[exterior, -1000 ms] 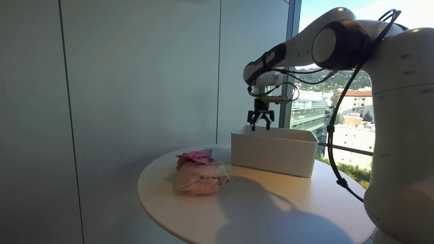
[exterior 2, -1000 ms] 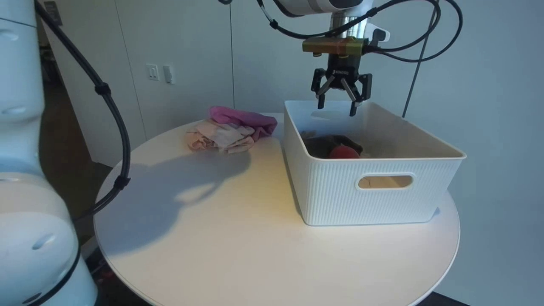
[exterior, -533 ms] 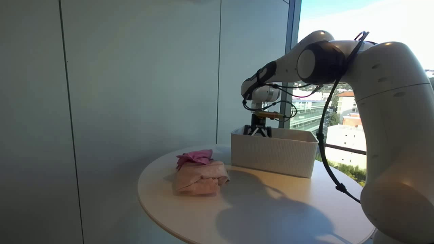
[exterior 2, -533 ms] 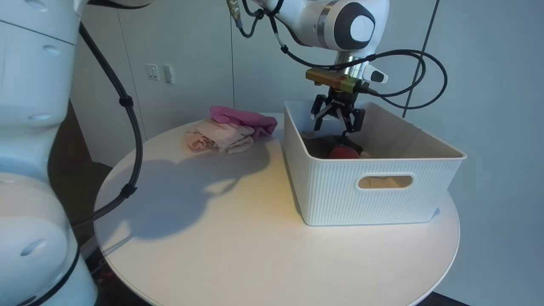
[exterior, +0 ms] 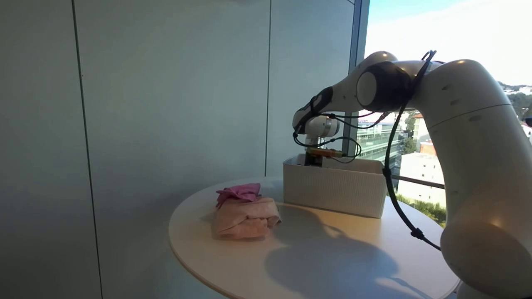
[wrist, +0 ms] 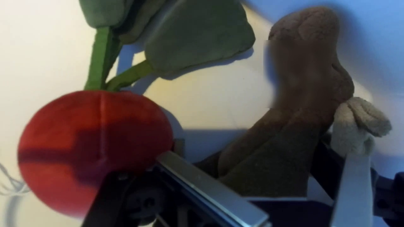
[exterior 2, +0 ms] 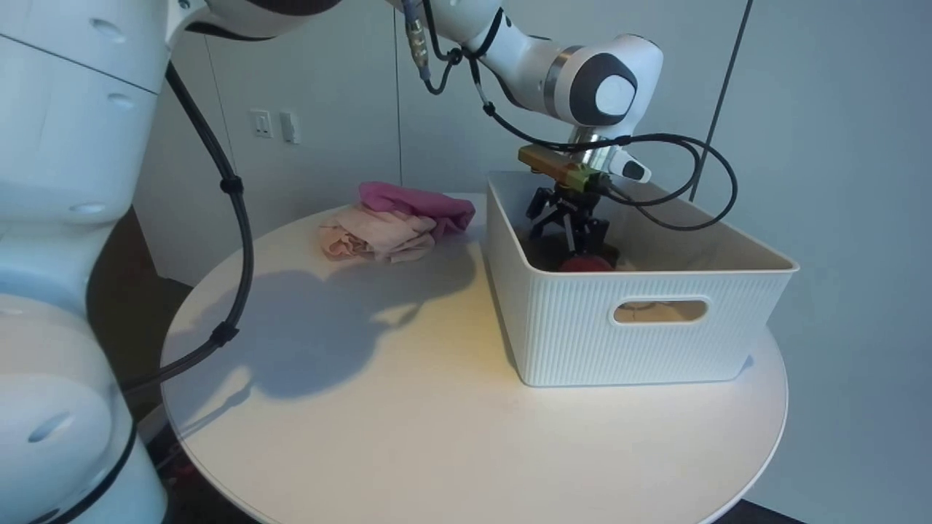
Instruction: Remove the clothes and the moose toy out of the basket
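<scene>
The moose toy (wrist: 303, 72), brown and soft, lies in the white basket (exterior 2: 582, 335), with a beige tuft at its side. In an exterior view its dark body (exterior 2: 537, 251) shows partly behind the basket rim. My gripper (exterior 2: 564, 233) is down inside the basket over the moose. In the wrist view its fingers stand apart, one on each side of the moose's dark body; whether they touch it I cannot tell. In an exterior view the basket wall (exterior: 334, 191) hides the fingers. The magenta cloth (exterior: 241, 192) and peach cloth (exterior: 249, 218) lie heaped on the table.
A red radish-like toy (wrist: 94, 145) with green leaves (wrist: 199, 34) lies in the basket beside the left finger; its red part (exterior 2: 586, 263) shows in an exterior view. The basket stands on a round white table (exterior 2: 408, 407) near the wall (exterior: 174, 104). Loose cables hang from the arm.
The open gripper has come down from above the basket rim into the basket, over the moose, with the arm lowering. The clothes and the basket have not moved.
</scene>
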You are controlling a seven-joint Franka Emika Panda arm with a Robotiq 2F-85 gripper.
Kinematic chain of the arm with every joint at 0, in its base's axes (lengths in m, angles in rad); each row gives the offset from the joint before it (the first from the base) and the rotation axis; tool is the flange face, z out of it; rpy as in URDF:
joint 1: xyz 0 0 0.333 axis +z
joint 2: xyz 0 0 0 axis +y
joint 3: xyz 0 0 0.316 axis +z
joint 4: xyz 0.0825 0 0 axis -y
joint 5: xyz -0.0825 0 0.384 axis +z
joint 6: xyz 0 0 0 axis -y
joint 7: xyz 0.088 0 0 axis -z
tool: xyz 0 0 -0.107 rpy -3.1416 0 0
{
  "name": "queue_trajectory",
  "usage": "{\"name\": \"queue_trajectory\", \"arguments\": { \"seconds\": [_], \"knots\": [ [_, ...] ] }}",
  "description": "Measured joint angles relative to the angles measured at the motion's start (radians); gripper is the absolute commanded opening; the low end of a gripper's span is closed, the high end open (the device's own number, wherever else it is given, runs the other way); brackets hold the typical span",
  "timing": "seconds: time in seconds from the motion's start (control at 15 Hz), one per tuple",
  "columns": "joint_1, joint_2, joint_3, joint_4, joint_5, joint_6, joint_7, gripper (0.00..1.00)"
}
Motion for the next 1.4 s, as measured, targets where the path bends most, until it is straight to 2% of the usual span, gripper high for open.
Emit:
{"name": "queue_trajectory", "arguments": {
  "seconds": [0.27,0.53,0.67,0.8,0.93,1.4],
  "knots": [
    [-0.006,0.01,0.005,0.001,0.026,0.0,0.018,0.35],
    [-0.021,-0.027,-0.002,0.005,0.03,0.0,0.023,0.08],
    [-0.021,-0.065,-0.002,0.005,0.029,0.008,0.029,0.04],
    [-0.005,-0.105,0.0,0.005,0.019,0.03,0.042,0.07],
    [0.017,-0.157,0.001,0.005,-0.01,0.052,0.059,0.05],
    [0.088,-0.376,0.006,0.008,-0.222,0.099,0.135,0.06]
  ]
}}
